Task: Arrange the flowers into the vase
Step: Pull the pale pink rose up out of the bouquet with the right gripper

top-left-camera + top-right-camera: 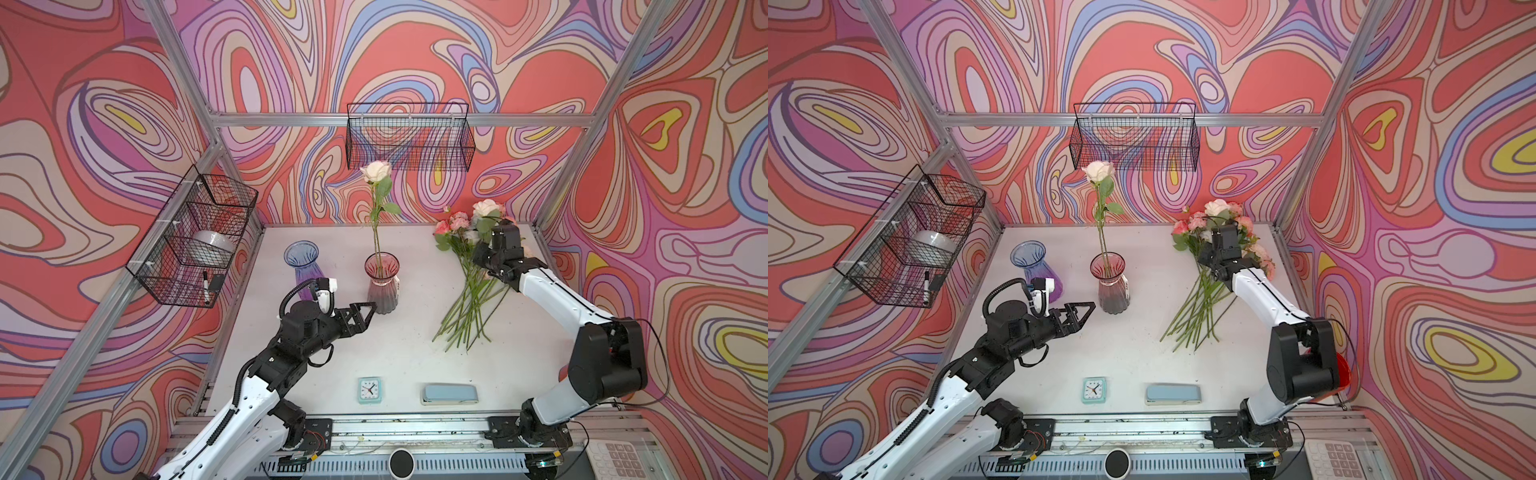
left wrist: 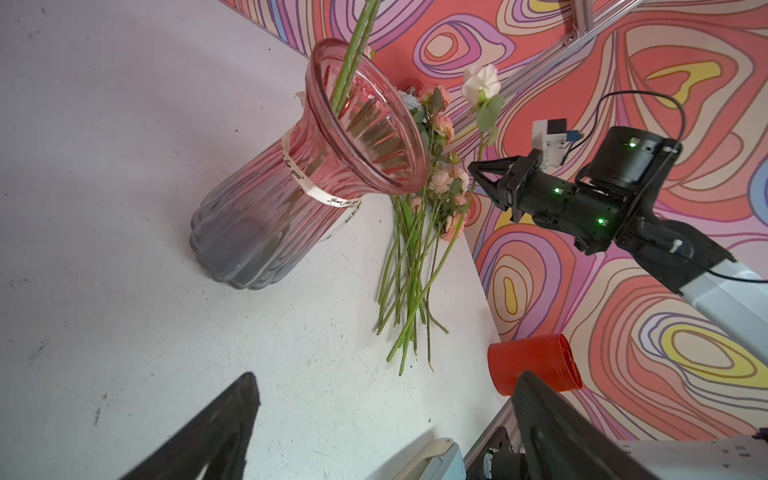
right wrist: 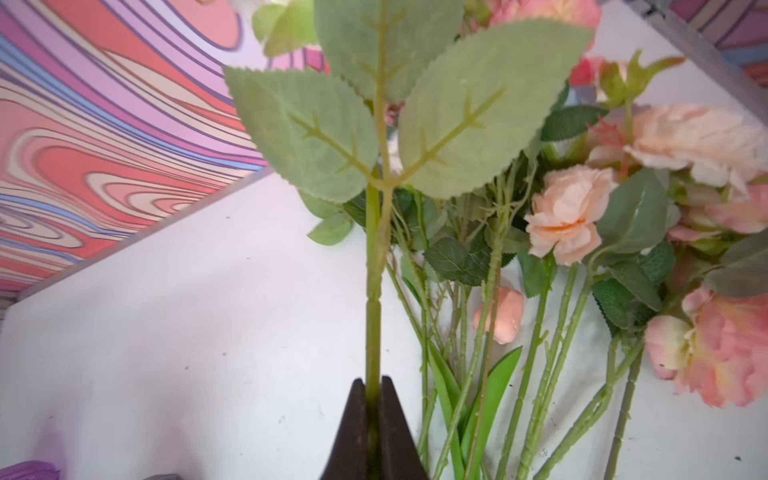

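Loose flowers (image 1: 469,286) heaped on the right rear of the white table (image 1: 395,353), stems fanned toward the front. One cream rose (image 1: 376,171) upright in the pink vase (image 1: 382,286) (ribbon at its neck) at mid-table. Right gripper (image 3: 373,399) clamped tight on the stem of a second cream rose (image 1: 485,207), head standing above the heap. Left gripper (image 1: 369,316) spread wide and empty, just beside the pink vase. Blue vase (image 1: 301,266) farther left.

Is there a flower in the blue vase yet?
No, the blue vase stands empty; the only placed rose is in the pink vase.
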